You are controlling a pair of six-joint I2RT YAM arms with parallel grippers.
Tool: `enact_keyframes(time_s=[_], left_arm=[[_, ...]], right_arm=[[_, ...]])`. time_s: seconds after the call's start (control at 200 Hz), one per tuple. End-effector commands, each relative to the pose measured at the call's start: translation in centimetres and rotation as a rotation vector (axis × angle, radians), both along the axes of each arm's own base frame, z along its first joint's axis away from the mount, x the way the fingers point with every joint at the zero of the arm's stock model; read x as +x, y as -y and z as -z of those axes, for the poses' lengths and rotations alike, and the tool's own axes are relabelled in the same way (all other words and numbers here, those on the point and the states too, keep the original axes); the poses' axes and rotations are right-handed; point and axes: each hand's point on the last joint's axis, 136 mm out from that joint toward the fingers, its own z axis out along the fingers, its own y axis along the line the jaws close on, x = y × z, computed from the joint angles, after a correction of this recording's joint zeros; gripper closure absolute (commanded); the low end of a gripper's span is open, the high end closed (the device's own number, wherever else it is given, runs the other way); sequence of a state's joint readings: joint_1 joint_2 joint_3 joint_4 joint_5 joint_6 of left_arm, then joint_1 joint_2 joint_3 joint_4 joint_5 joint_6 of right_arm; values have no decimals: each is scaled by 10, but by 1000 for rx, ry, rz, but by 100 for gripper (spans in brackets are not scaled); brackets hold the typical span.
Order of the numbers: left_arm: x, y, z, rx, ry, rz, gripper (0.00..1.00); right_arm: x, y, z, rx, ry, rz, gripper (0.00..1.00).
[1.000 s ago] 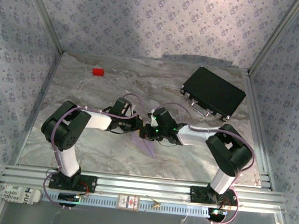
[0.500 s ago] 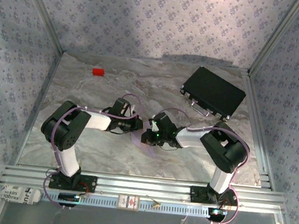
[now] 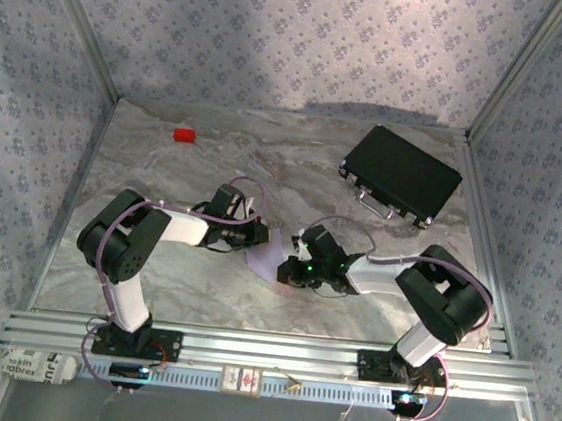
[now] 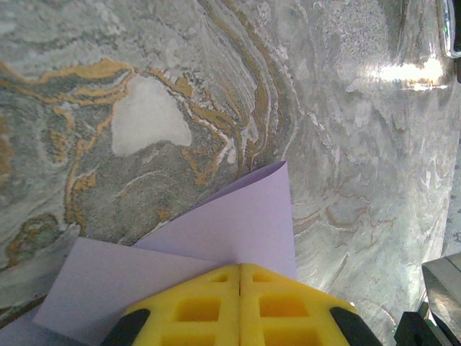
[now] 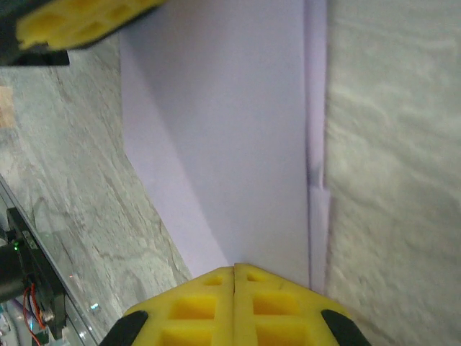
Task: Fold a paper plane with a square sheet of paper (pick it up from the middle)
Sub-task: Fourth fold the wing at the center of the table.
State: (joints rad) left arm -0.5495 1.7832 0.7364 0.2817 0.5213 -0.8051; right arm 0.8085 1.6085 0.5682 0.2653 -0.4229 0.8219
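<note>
- The paper (image 3: 268,261) sat mid-table (image 3: 152,288), squeezed right between the two grippers. It was partly folded and nowhere near a dart yet.
- The left gripper (image 3: 258,236) was on the paper's far-left end and the right gripper (image 3: 290,270) was on its near-right end. Neither arm was really "nearer", since both were already on it.
- In the left wrist view, the left gripper (image 4: 240,267) had its jaws pressed together with no gap. The paper (image 4: 238,223) came out from under the tips in two layers, and the top flap rose to a point. I couldn't tell whether it was pinching a layer or just pinning the sheet down.
- It was the same story for the right gripper (image 5: 234,268), whose jaws were tight together at the paper's edge. Whether that was a pinch or a press, I honestly couldn't say.
- The bit that matters is in the right wrist view. There the paper (image 5: 223,130) ran as a long strip straight away from the right gripper, up toward the left gripper's yellow fingers (image 5: 79,21). A fold line ran along the strip's right-hand side.
- My guess is the next move is a crease run along that long axis, with the right gripper working away from the left one while the left end acts as the anchor.
- The risk I see is that the sheet skids or buckles if that anchor is only resting on it.
- The red block (image 3: 184,135) and the black case (image 3: 401,175) were well apart from all this.
</note>
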Motion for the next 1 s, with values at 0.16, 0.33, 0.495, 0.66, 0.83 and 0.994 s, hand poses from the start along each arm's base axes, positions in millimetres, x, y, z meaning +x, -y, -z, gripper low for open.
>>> enact_keyframes(time_s=[0.16, 0.33, 0.495, 0.66, 0.83, 0.994], left_arm=[[-9, -20, 27, 84, -68, -41, 94], [-10, -21, 28, 87, -69, -42, 94], [-10, -22, 28, 96, -66, -42, 94], [-10, -23, 29, 95, -67, -48, 94], [-10, -23, 28, 96, -66, -46, 94], [-11, -23, 29, 96, -69, -48, 94]], right_arm=[[-42, 40, 29, -122, -77, -1, 99], [-47, 47, 25, -114, -73, 7, 99], [-29, 26, -11, -39, -2, -2, 99], [-13, 6, -29, -6, 43, -25, 99], [-18, 8, -3, -48, -14, -35, 99], [-39, 26, 21, -82, -65, -13, 99]])
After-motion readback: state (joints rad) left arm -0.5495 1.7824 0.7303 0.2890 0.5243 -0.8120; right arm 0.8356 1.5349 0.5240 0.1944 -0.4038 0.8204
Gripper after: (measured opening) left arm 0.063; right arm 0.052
